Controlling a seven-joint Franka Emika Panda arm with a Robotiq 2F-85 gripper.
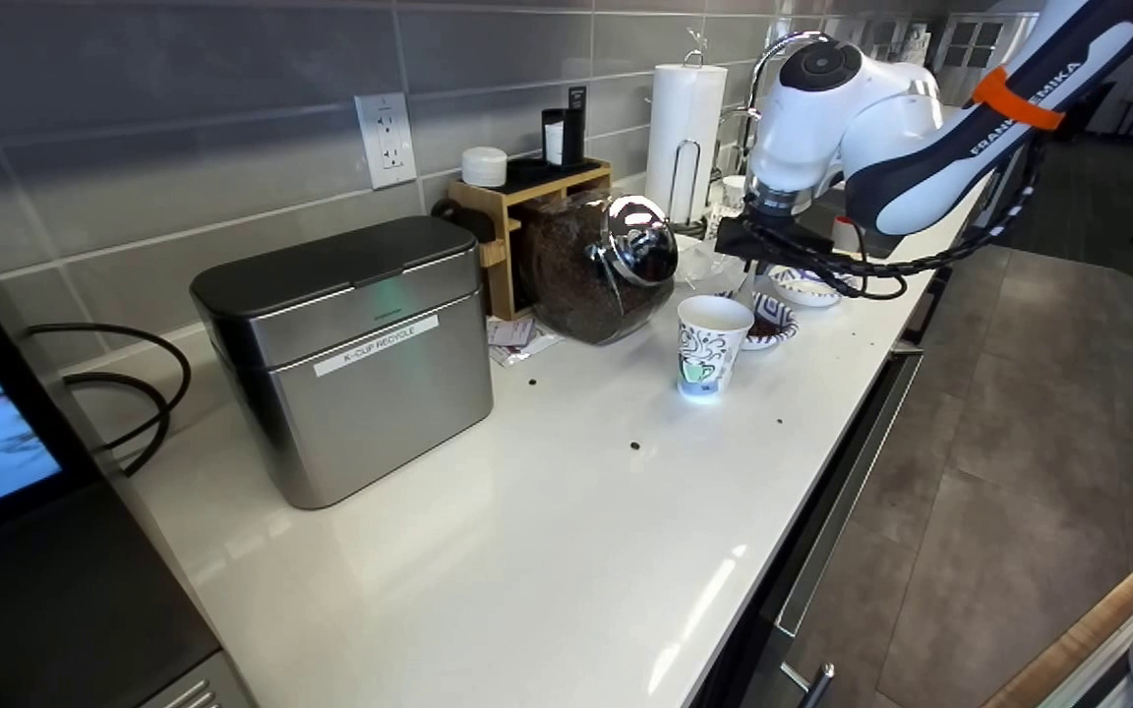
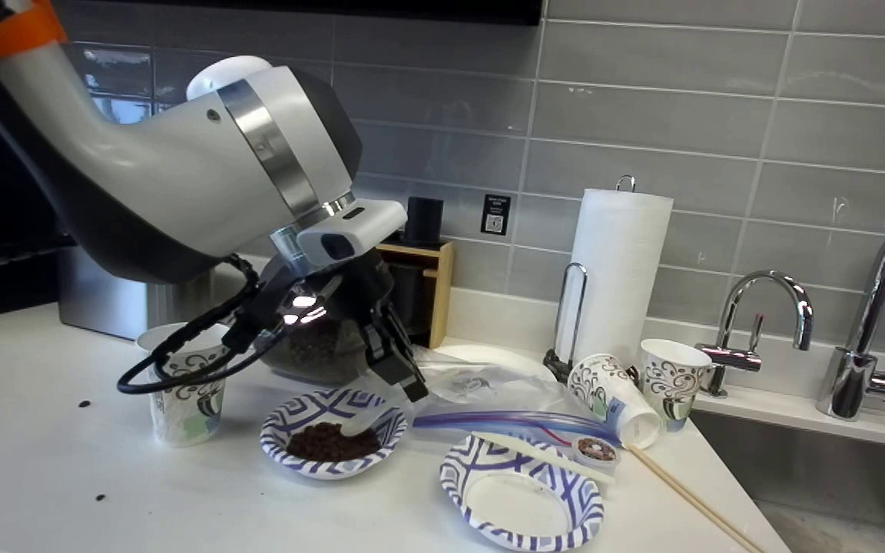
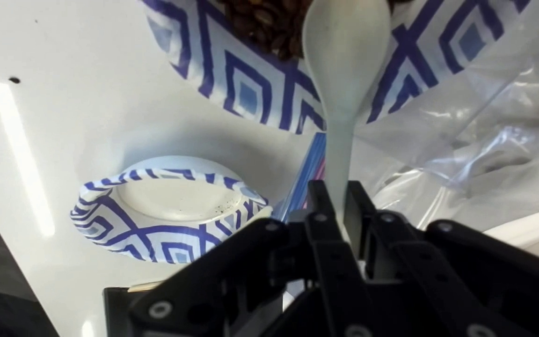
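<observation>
My gripper [image 3: 337, 201] is clamped on the handle of the white spoon [image 3: 342, 103], whose scoop reaches over the patterned bowl [image 3: 248, 96] of coffee beans [image 3: 262, 25]. Whether the scoop touches the coffee beans, I cannot tell. Caution: the handle is narrow, so a sideways load on the scoop could twist it in my grip. Downward pressure on the rim could tip the patterned bowl, which looks light, and spill the coffee beans. The transparent bag [image 3: 480, 154] lies just beside the patterned bowl; a low sideways move could drag it. On the other flank, the second bowl [image 3: 134, 238] limits low travel. The paper cup [image 1: 709, 344] stands upright near the patterned bowl; a low swing could topple it. Behind these, the tilted jar [image 1: 576, 275] bounds my room toward the wall [image 1: 517, 59]. My widest lateral room is along the counter [image 1: 527, 551] past the paper cup, in front of the recycle bin [image 1: 389, 393]. Keep inside the counter's front edge: beyond it lies a drop to the floor [image 1: 980, 413].
</observation>
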